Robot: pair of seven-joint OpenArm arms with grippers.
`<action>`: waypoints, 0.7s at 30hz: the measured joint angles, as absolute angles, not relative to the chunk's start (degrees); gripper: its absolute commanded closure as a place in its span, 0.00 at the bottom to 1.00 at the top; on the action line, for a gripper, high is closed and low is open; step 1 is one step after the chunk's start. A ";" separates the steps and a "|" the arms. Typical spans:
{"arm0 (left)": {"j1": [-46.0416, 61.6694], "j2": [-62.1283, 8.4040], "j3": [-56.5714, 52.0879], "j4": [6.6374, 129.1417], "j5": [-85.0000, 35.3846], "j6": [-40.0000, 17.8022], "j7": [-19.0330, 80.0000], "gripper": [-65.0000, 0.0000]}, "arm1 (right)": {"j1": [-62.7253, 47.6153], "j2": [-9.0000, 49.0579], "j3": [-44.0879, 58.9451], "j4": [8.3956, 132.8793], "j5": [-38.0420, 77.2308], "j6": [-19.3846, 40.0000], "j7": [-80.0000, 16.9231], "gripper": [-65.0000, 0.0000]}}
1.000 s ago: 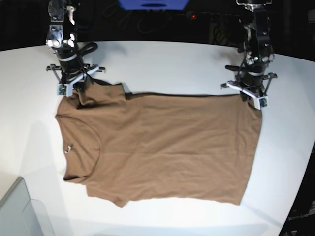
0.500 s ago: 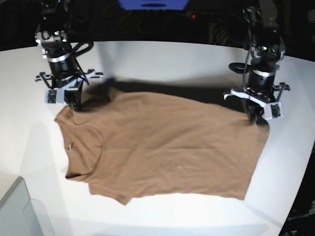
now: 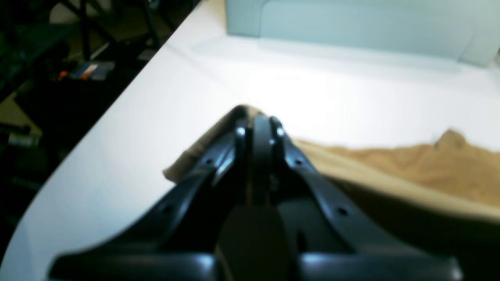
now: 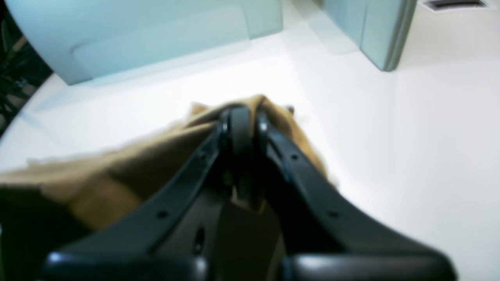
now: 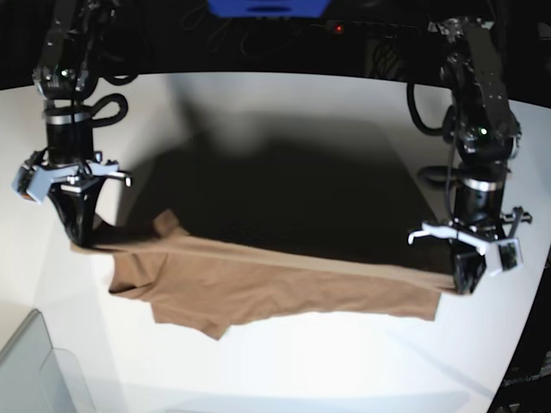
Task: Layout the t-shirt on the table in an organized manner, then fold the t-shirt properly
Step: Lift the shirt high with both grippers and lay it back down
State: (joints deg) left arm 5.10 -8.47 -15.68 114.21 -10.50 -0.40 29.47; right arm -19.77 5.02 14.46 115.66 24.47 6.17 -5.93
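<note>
The brown t-shirt point(image 5: 258, 288) hangs by its far edge, held up between my two grippers, while its lower part lies on the white table point(image 5: 284, 95). In the base view my left gripper point(image 5: 465, 280) is at the right, shut on the hem corner. My right gripper point(image 5: 79, 237) is at the left, shut on the shoulder corner. The left wrist view shows shut fingers point(image 3: 258, 121) pinching a fold of the t-shirt point(image 3: 410, 160). In the right wrist view my gripper point(image 4: 241, 115) is shut, with the t-shirt point(image 4: 136, 168) bunched around its tip. A dark shadow covers the table behind the lifted cloth.
A grey-translucent bin point(image 5: 34, 370) sits at the near left corner of the table, also showing as the bin point(image 3: 351, 27) and the bin point(image 4: 156, 31) ahead of each wrist. The table's curved edge point(image 3: 117, 109) drops off beside the left gripper. Dark clutter lies beyond the far edge.
Both grippers have risen and swung toward the near side, carrying the t-shirt's far edge with them. The shirt was lying flat; now its far part hangs lifted over the rest.
</note>
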 measured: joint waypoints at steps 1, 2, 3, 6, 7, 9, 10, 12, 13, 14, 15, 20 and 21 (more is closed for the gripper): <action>3.16 -8.51 -15.66 114.21 -10.48 -0.49 29.41 1.00 | -18.68 4.91 14.35 115.68 24.47 6.20 -4.29 1.00; 1.50 -8.51 -15.66 114.21 -10.70 -0.64 29.34 1.00 | -17.85 4.78 14.33 115.70 24.47 6.20 -2.68 1.00; -0.23 -8.56 -15.66 114.24 -10.48 -0.47 28.88 1.00 | -17.02 4.56 14.09 115.70 24.47 6.17 -0.34 1.00; -3.73 -8.49 -15.66 114.43 -10.50 -0.40 28.60 1.00 | -15.11 2.15 13.76 115.79 24.51 5.96 6.37 1.00; -4.89 -8.45 -15.66 114.43 -10.61 -0.47 28.64 1.00 | -14.33 1.72 13.63 115.79 24.49 6.13 7.84 1.00; -7.92 -8.58 -15.66 114.54 -10.50 -0.45 28.93 1.00 | -11.94 0.47 12.93 115.79 24.56 5.89 12.64 1.00; -9.19 -8.62 -15.66 114.83 -10.52 -0.38 28.56 1.00 | -10.98 0.27 11.97 115.83 24.56 5.93 15.44 1.00; -10.85 -9.58 -15.64 115.18 -10.52 -0.47 28.29 1.00 | -9.43 0.30 9.61 115.94 24.47 5.93 19.20 1.00; -11.60 -9.98 -15.66 115.18 -10.46 -0.40 28.29 1.00 | -8.71 0.34 8.51 115.94 24.73 5.76 20.75 1.00; -12.32 -10.00 -15.68 115.20 -10.28 -0.34 28.36 1.00 | -7.86 0.36 7.46 115.92 24.47 5.72 21.96 1.00; -13.10 -10.00 -15.70 115.18 -10.31 -0.23 28.51 1.00 | -6.94 0.32 6.44 115.92 24.51 5.69 22.81 1.00; -15.57 -12.23 -18.00 115.50 -10.55 -0.62 28.25 1.00 | -3.18 0.32 2.79 115.87 24.49 5.65 25.17 1.00; -15.55 -12.45 -18.81 115.50 -11.44 -0.27 27.92 1.00 | -2.55 0.30 2.50 115.87 24.49 5.65 25.06 1.00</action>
